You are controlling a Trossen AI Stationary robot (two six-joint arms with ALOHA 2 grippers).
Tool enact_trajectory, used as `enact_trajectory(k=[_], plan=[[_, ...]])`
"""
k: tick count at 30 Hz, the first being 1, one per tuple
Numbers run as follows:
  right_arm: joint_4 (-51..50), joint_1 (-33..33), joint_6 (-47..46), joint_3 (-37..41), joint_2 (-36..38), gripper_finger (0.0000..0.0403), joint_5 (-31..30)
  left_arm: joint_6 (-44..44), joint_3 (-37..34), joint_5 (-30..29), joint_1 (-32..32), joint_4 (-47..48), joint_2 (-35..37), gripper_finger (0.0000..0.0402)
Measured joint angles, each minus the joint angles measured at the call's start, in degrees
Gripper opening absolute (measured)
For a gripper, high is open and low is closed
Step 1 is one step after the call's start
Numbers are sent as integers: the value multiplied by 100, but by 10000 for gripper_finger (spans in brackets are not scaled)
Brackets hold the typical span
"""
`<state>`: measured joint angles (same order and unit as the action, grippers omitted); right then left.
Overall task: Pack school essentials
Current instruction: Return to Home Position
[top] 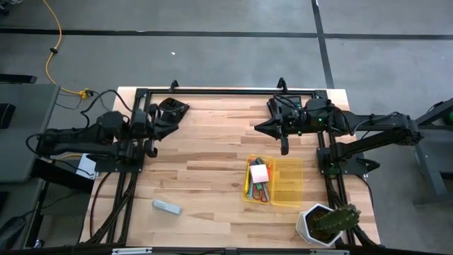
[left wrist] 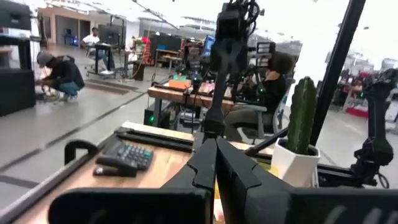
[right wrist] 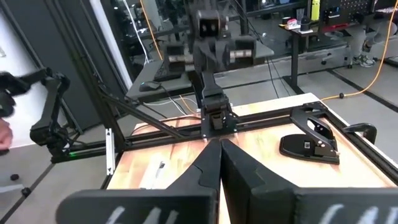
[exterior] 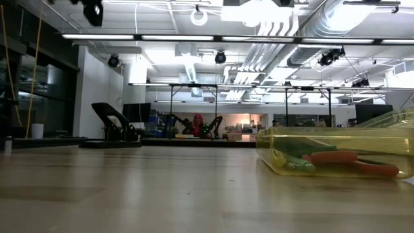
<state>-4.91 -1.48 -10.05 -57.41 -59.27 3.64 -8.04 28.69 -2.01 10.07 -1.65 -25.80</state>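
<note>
A clear yellow box [top: 286,185] lies on the table right of centre. In its left half lie school essentials: a pink sticky-note pad [top: 259,172], red-handled scissors [top: 262,193] and pens. The low view shows the box [exterior: 336,137] with the red handles [exterior: 352,158] inside. My left gripper [left wrist: 216,163] is shut and empty. It is held level above the table's far left [top: 157,127]. My right gripper [right wrist: 219,152] is also shut and empty. It hangs above the table at the far right [top: 258,127], well back from the box.
A black desk punch [top: 172,110] sits at the far left corner. A small pale grey-blue oblong thing [top: 167,207] lies near the front left. A cactus in a white pot [top: 327,223] stands at the front right corner. Bare wood lies between the arms.
</note>
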Motion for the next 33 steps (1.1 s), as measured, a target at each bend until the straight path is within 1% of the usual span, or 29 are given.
enact_trajectory(k=[3, 6, 9, 12, 18, 23, 24, 26, 33], plan=[[-8, 0, -1, 0, 0, 0, 2, -225, -642, -18, -5, -296, 468, 0], [-102, 0, -16, 0, -2, 0, 2, -416, -1175, -77, -5, -310, 945, 0], [-235, 0, -53, 0, 0, 0, 4, -530, -1611, -97, -5, -280, 1347, 0], [-392, 0, -285, 0, -2, 0, 4, -541, -1932, -149, -5, -280, 1698, 0], [-407, 0, -664, 0, 0, 0, 4, -824, -2367, -175, -35, -251, 2153, 0], [-378, 0, -796, 0, -2, 0, -2, -939, -2818, -409, -221, -412, 2482, 0], [-377, 0, -848, 0, -1, 0, -6, -939, -2811, -505, -261, -276, 2537, 0], [-374, 0, -974, 0, -2, 0, -10, -865, -2796, -679, -330, -131, 2563, 0], [-367, 2, -1094, 0, 0, 0, -8, -170, -2801, -772, -411, -17, 2402, 0]])
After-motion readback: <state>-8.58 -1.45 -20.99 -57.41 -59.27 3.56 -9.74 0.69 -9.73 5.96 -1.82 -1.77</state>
